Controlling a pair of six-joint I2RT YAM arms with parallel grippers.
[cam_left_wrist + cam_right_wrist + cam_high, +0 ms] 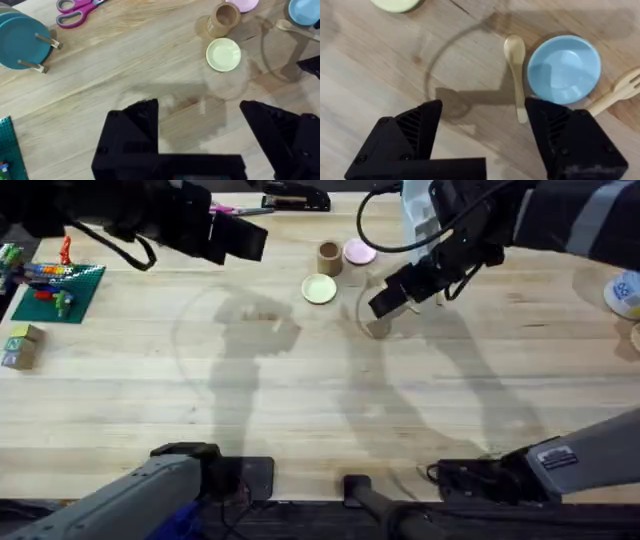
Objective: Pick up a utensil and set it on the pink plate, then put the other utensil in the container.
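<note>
The wooden spoon (pixel 516 70) lies flat on the table, right beside the light blue plate (pixel 563 68). The wooden fork (pixel 615 95) lies on that plate's other side. My right gripper (pixel 485 131) hovers open over the spoon's handle end with nothing between its fingers; from overhead the right gripper (pixel 393 297) sits just right of the yellow-green plate (pixel 319 289). The brown container (pixel 329 257) and the pink plate (pixel 359 252) stand side by side behind it. My left gripper (pixel 243 240) is open and empty, high at the back left, looking toward the container (pixel 223 20).
Pink scissors (pixel 75 10) and teal discs on pegs (pixel 20 40) lie at the back left. A black stapler (pixel 295 198) is at the back edge. A green brick baseplate (pixel 55 285) and wooden blocks (pixel 20 345) sit far left, and a cup (pixel 625 290) far right.
</note>
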